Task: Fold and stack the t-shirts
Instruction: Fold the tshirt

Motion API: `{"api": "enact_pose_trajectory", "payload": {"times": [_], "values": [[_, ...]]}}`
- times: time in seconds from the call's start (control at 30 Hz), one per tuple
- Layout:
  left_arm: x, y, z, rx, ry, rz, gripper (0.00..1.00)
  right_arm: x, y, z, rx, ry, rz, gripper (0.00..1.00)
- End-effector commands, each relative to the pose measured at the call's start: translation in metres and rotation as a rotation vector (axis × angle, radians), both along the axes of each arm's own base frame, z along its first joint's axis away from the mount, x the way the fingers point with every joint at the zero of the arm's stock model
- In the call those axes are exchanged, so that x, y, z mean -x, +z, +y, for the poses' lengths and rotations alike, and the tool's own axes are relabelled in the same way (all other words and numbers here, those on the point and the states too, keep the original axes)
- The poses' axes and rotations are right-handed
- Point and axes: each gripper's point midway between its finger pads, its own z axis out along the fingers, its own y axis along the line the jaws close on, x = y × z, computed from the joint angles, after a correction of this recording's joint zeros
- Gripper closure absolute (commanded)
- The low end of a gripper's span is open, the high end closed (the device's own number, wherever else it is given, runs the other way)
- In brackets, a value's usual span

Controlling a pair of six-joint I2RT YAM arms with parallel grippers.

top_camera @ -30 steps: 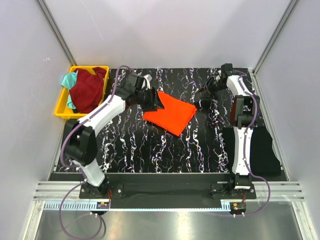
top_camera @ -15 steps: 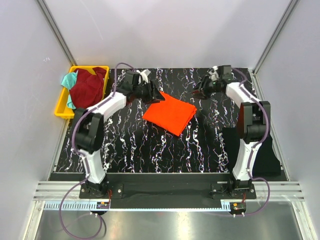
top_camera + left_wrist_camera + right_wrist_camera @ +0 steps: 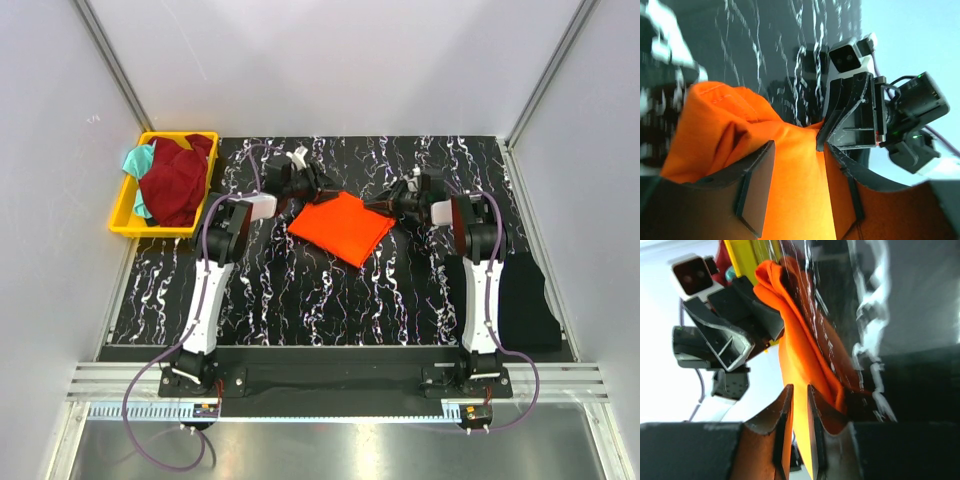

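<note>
Lab cell: white panels [image 3: 330, 60], aluminium frame [image 3: 110, 58]

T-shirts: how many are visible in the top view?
3: orange t-shirt on the table, maroon t-shirt and teal t-shirt in the yellow bin. Black cloth at right may be another; the bin may hide more.

From my remote station, the orange t-shirt [image 3: 340, 227] reads as soft, matt cloth with a stitched hem. It lies on a smooth black worktop [image 3: 300, 290] veined white like marble, with a faint sheen. The fingers of the left pincer [image 3: 795, 150] and right pincer [image 3: 799, 390] look like matt black moulded plastic, while the yellow bin [image 3: 120, 215] is smooth plastic and the maroon t-shirt [image 3: 175, 185] in it is dull, crumpled cloth.
</note>
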Motion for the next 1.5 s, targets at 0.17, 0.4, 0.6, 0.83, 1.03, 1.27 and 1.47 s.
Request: {"api": "enact_pose_trajectory", "payload": {"times": [0.17,0.4,0.6,0.83,1.03,1.27,1.47], "values": [[-0.043,0.025,0.008,0.091,0.044,-0.105,0.50,-0.026,-0.010,-0.030,0.005,-0.068,0.036,0.76],[-0.041,0.055,0.021,0.068,0.028,-0.126,0.50,-0.038,0.011,-0.052,0.146,-0.053,0.028,0.74],[-0.027,0.122,0.027,0.028,0.019,-0.195,0.49,-0.056,0.068,-0.079,0.292,-0.076,-0.042,0.69],[0.009,0.143,0.036,0.020,0.006,-0.202,0.49,-0.048,0.117,-0.068,0.272,-0.052,-0.094,0.66],[0.044,0.111,0.040,0.042,0.017,-0.132,0.50,0.012,0.117,0.028,0.226,0.195,-0.122,0.68],[0.061,0.053,0.034,0.027,-0.012,-0.051,0.51,0.079,0.069,0.074,0.147,0.396,-0.078,0.72],[0.056,0.022,0.034,-0.007,-0.032,-0.027,0.52,0.111,0.031,0.070,0.119,0.448,0.026,0.77]]}}
